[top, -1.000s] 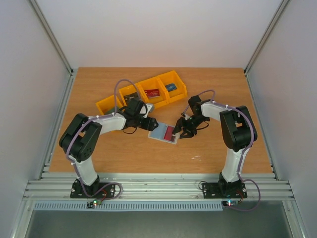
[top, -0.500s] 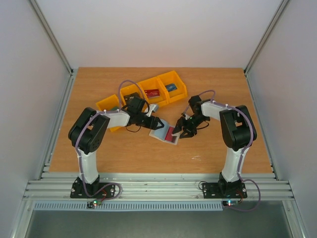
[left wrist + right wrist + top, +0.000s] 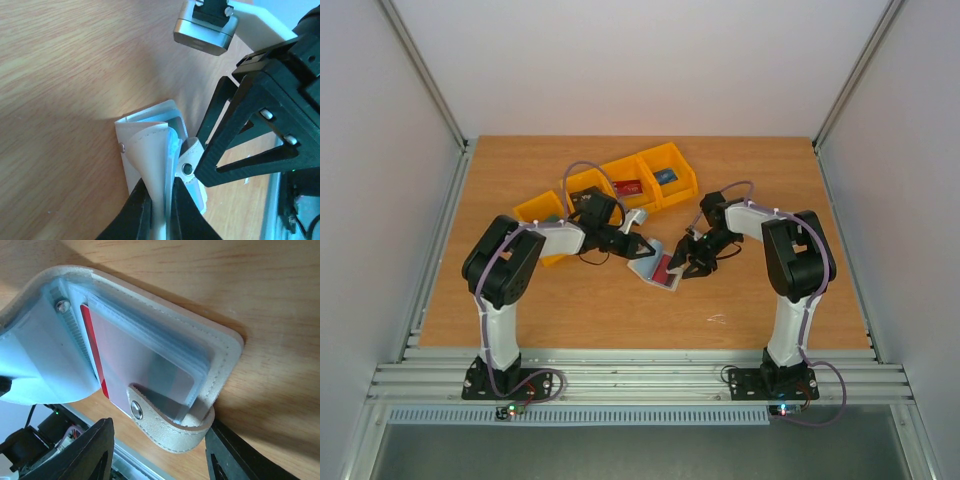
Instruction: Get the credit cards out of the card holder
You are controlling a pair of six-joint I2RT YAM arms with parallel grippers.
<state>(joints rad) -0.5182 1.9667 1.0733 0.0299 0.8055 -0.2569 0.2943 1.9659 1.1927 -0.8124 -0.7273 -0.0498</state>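
The card holder [image 3: 658, 270] lies open on the table between my two grippers. My left gripper [image 3: 642, 246] is shut on its cream cover flap [image 3: 150, 150] and holds that flap raised off the table. In the right wrist view, a red credit card [image 3: 93, 352] sits inside the holder's clear sleeves [image 3: 145, 365], and the cream snap tab [image 3: 172, 427] curls up between the fingers. My right gripper [image 3: 160, 455] is open and straddles that tab; its fingers [image 3: 92, 452] stand apart. A red card [image 3: 627, 187] and a blue card [image 3: 666, 176] lie in the yellow bins.
A row of yellow bins [image 3: 660, 202] runs diagonally behind the grippers, close to the left arm's wrist. My right gripper's black frame [image 3: 250, 130] stands right beside the holder in the left wrist view. Bare wood [image 3: 570, 310] stretches toward the near edge.
My left gripper moved right to the holder and closed on its cover flap, lifting it. The holder shifted slightly right. The right arm stayed still.
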